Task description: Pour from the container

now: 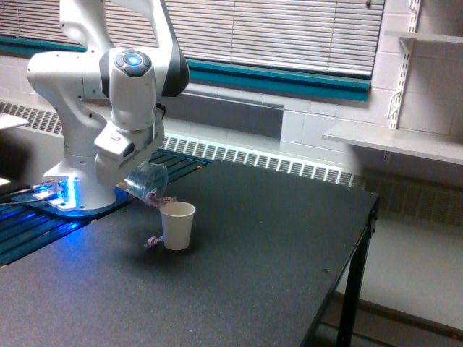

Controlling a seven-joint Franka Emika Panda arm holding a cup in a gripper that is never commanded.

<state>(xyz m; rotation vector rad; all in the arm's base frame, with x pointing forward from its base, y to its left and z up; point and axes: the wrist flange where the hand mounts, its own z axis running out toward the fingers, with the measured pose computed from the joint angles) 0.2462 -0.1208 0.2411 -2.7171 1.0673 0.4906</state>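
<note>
Fingers pinch the clear container, tipped steeply toward the white paper cup near the desk's left edge. Pinkish bits already lie on the desk beside the cup; the mouth sits off-centre, so more may spill.

1. The clear, round, see-through plastic tumbler looks glossy, with small pinkish-brown bits showing through its wall.
2. The small opaque white paper cup looks matt.
3. The dark, speckled table top looks rough and matt.
4. The white robot arm shell looks like smooth, glossy plastic.
</note>
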